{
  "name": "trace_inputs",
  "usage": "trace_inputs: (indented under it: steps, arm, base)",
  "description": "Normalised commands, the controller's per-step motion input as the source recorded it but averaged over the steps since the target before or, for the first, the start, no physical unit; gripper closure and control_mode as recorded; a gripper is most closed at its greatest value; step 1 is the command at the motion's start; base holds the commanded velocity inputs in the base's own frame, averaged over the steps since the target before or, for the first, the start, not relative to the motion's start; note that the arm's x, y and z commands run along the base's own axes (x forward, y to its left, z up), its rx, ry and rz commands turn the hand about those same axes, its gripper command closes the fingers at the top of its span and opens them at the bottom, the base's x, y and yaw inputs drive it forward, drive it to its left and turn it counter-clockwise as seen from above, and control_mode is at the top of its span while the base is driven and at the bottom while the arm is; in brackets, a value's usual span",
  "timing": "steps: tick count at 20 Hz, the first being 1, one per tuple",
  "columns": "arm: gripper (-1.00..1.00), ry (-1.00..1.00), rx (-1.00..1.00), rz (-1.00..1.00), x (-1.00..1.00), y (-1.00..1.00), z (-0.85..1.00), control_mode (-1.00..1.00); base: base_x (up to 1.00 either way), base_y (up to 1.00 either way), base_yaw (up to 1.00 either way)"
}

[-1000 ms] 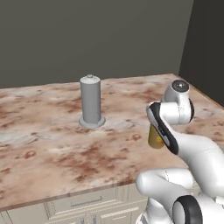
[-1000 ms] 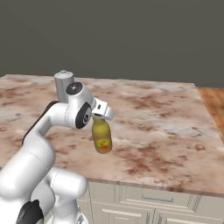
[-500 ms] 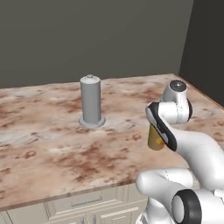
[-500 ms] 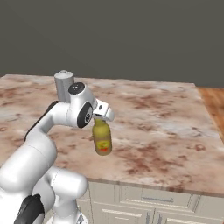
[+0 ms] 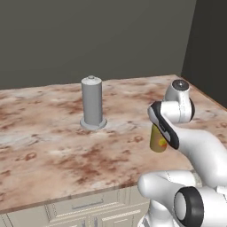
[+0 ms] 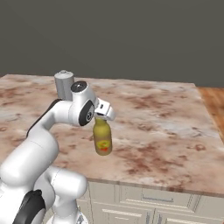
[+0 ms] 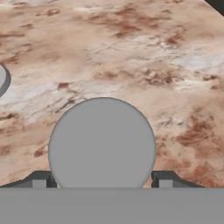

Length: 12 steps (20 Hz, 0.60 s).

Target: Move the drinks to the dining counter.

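Right base view: gripper (image 6: pixel 101 117) clamps the bottle (image 6: pixel 102 136) by its neck, seemingly hanging above the dining counter (image 6: pixel 166 127).

arm's bent forward over the counter (image 6: pixel 166 127); wrist pointed straight down; gripper (image 6: pixel 100 116) clamped on the neck of a yellow bottle (image 6: pixel 103 138), hanging upright just above the marble

Marble-look dining counter (image 6: pixel 166 113), matt grey cap (image 7: pixel 102 144)

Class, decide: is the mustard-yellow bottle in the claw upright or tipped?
Upright. The mustard-yellow bottle hangs neck-up from the claw, its round grey cap facing the hand camera squarely.
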Motion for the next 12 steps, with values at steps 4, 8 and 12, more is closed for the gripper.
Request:
trace_inputs:
  steps: [4, 8, 12]
  arm:
    - [1.0, 0.04, 0.0, 0.0, 0.0, 0.02, -0.58, -1.0]
    - [-1.0, 0.05, 0.0, -0.02, 0.04, 0.07, -0.53, -1.0]
    - [-1.0, 0.0, 0.0, -0.02, 0.0, 0.0, -0.2, -1.0]
  base:
    - [0.0, 0.0, 0.0]
    - [0.0, 0.0, 0.0]
    - [0.0, 0.0, 0.0]
